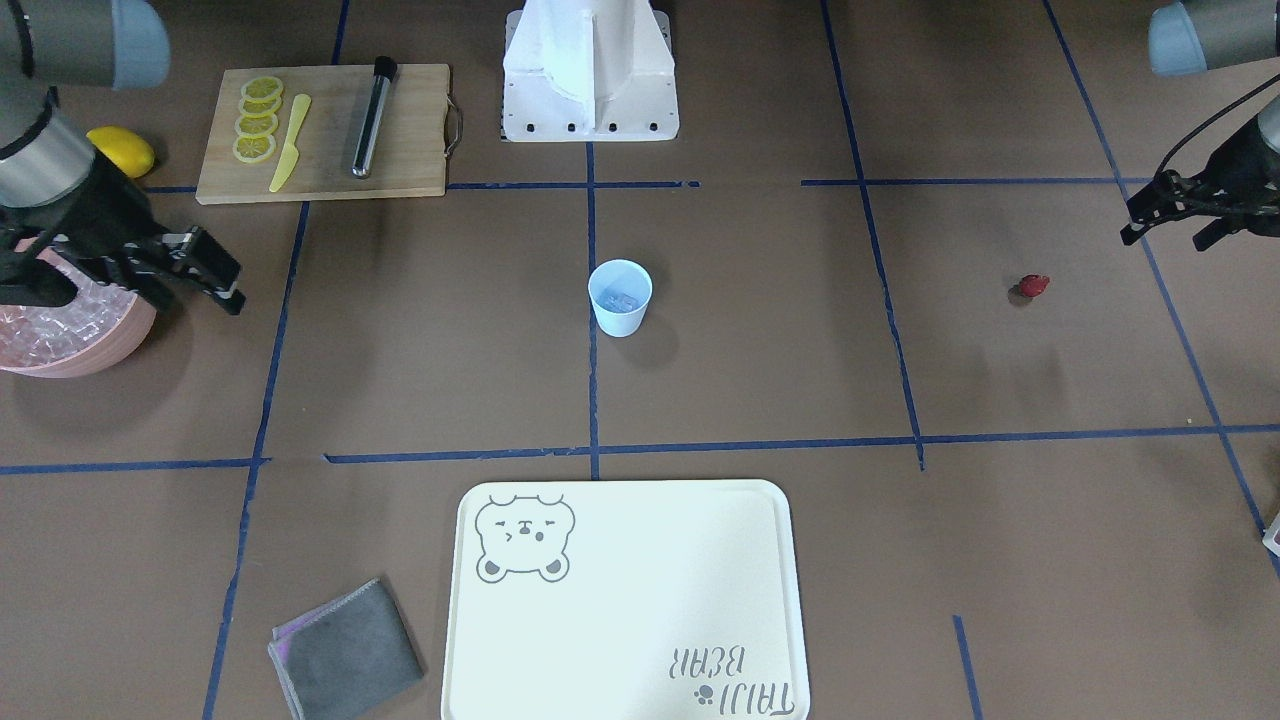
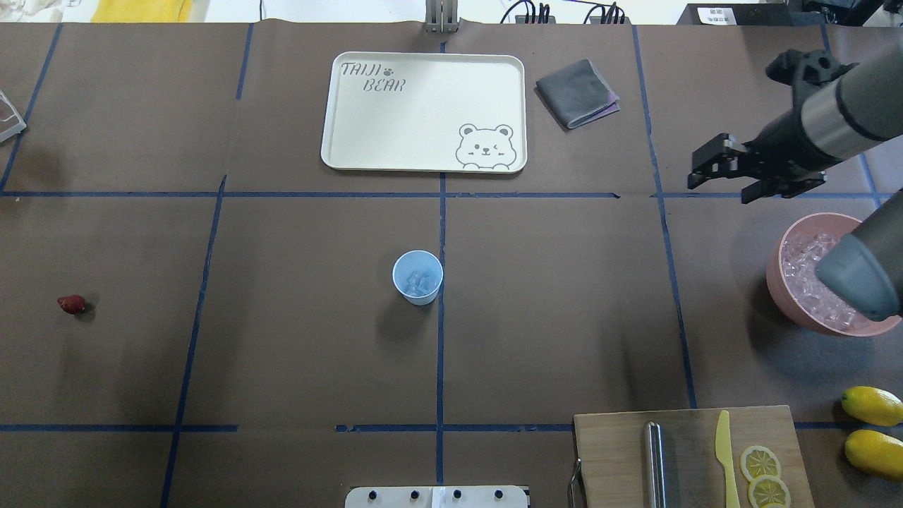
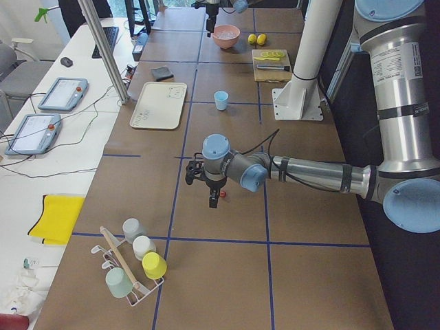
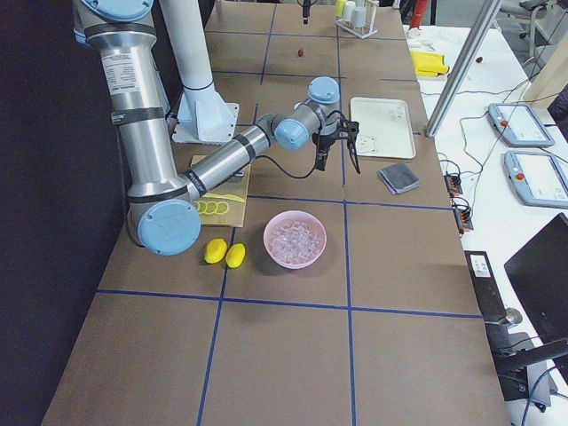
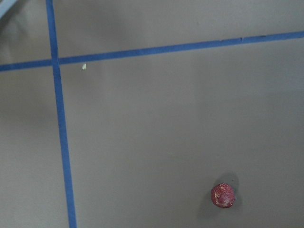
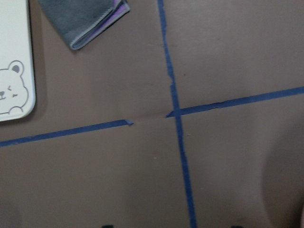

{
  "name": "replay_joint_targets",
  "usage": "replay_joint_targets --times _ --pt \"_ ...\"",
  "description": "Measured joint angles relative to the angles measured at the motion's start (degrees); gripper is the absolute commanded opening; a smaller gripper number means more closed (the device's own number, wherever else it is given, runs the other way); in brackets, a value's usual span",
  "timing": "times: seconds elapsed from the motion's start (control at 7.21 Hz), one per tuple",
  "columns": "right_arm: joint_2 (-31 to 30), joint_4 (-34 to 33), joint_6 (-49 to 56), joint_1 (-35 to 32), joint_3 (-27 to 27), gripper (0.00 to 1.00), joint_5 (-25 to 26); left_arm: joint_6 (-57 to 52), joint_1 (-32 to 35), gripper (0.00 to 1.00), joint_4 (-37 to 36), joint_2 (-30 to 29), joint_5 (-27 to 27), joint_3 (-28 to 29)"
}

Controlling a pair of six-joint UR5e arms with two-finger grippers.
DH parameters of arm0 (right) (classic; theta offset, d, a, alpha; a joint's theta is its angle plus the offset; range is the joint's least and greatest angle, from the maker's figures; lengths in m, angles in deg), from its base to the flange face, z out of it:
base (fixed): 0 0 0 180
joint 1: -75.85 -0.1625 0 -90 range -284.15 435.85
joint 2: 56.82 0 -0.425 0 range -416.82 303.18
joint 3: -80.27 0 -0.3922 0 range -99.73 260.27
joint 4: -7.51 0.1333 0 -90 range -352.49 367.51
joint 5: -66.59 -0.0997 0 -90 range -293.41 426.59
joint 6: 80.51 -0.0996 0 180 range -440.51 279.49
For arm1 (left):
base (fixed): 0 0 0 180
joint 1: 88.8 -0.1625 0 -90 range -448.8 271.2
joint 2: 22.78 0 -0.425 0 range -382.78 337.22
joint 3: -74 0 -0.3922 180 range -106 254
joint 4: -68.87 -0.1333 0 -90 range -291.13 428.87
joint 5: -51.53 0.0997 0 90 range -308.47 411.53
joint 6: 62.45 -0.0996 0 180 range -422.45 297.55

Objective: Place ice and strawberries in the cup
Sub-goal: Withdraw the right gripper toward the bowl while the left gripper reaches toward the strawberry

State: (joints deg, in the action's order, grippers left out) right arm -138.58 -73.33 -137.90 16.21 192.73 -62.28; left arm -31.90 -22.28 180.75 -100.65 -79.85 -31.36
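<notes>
Overhead, the cup (image 2: 417, 277) at the centre of the desk (image 2: 564, 317) holds ice (image 2: 419, 283). The strawberry (image 2: 71, 304) lies at its 9 o'clock and the ice-filled pink bowl (image 2: 776, 286) at 3. The left tool (image 1: 1163, 240) and right tool (image 2: 719, 187) gape empty.

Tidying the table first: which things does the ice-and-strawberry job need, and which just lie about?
Needed: cup, ice, pink bowl, strawberry.
Lying about: tray, grey cloth, cutting board, lemon slices, yellow knife, whole lemons, metal rod.

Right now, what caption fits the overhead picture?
Ice sits in the cup, strawberry lying far off to its left.
</notes>
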Motion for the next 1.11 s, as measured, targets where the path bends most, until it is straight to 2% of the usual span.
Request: replay_joint_targets --times 0.28,0.55,1.11 --pt "-5.9 -0.2 14.0 -7.8 -0.6 0.99 -2.8 7.4 -6.6 1.0 0.3 -1.8 1.9 2.1" --pt "-7.8 -0.2 23.9 -12.7 -3.6 0.99 -4.5 9.9 -11.5 1.0 0.4 -4.1 5.4 4.5" --pt "-7.9 0.1 27.2 -13.8 -5.0 0.99 -4.8 10.2 -14.3 1.0 0.6 -7.8 6.2 8.0"
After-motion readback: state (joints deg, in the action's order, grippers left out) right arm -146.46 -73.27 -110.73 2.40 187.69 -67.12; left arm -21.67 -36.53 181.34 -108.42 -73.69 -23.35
